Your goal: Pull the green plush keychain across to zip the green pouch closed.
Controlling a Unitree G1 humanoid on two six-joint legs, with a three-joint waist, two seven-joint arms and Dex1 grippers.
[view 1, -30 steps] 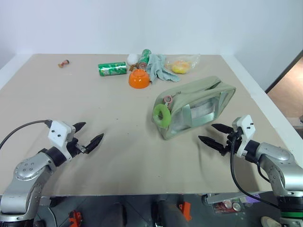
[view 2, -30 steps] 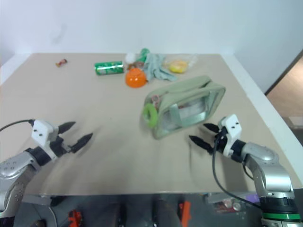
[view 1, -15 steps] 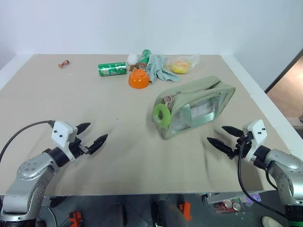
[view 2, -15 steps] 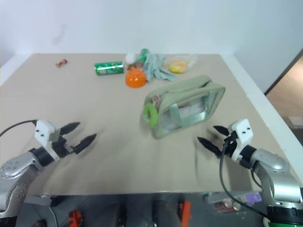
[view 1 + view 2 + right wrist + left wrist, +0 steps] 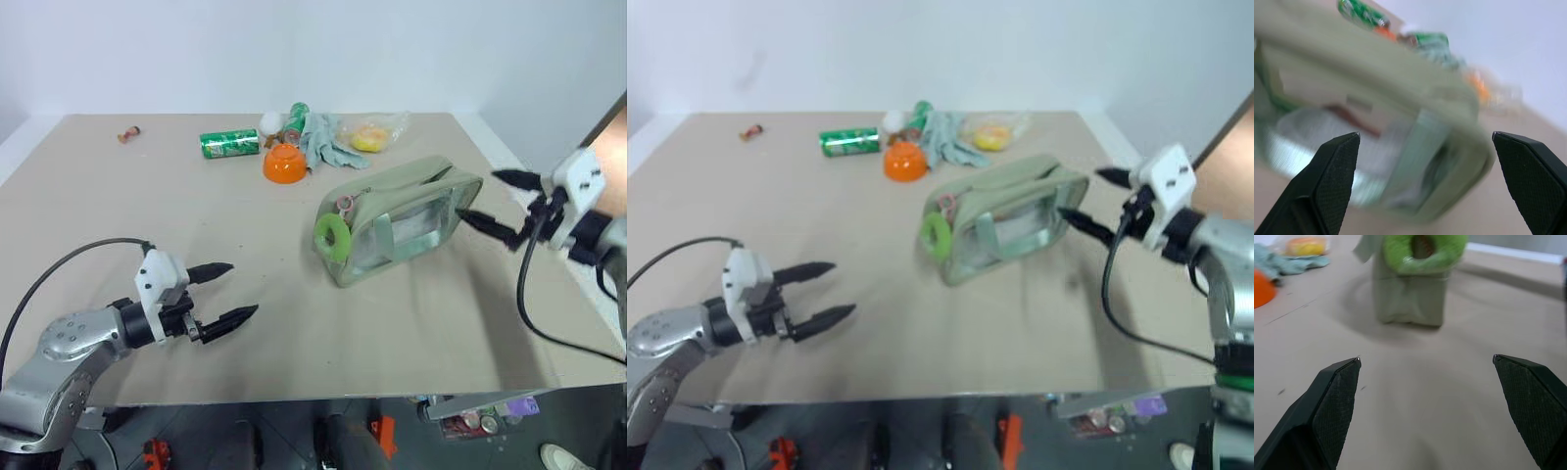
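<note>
Nearest the robot, the left gripper (image 5: 223, 293) hangs low over the front left part of the table (image 5: 118, 215). Its two black fingers (image 5: 1334, 404) are spread wide with nothing between them, and they point toward the pouch. Bare tabletop lies between this gripper and the pouch.

Farther in and right of centre, the green pouch (image 5: 402, 217) lies on the table with its long side running from near-left to far-right. Its clear side panel (image 5: 409, 230) faces the front and a pale strap (image 5: 383, 235) crosses it. The green plush keychain (image 5: 333, 236) hangs at the pouch's near-left end, resting against the end face, with its pinkish loop (image 5: 345, 204) just above it at the top edge.

At the pouch's far-right end, the right gripper (image 5: 502, 202) is raised above the table and aims at that end. Its jaws are also spread wide and hold nothing; one fingertip (image 5: 468, 216) sits just beside the pouch's end, though contact cannot be told.

Toward the back of the table lie an orange bowl (image 5: 285, 163), a green can (image 5: 231, 144) on its side, a grey-green cloth (image 5: 328, 145), and a clear bag with something yellow inside (image 5: 370, 134). A small brown thing (image 5: 128, 134) lies far off at the back left.
</note>
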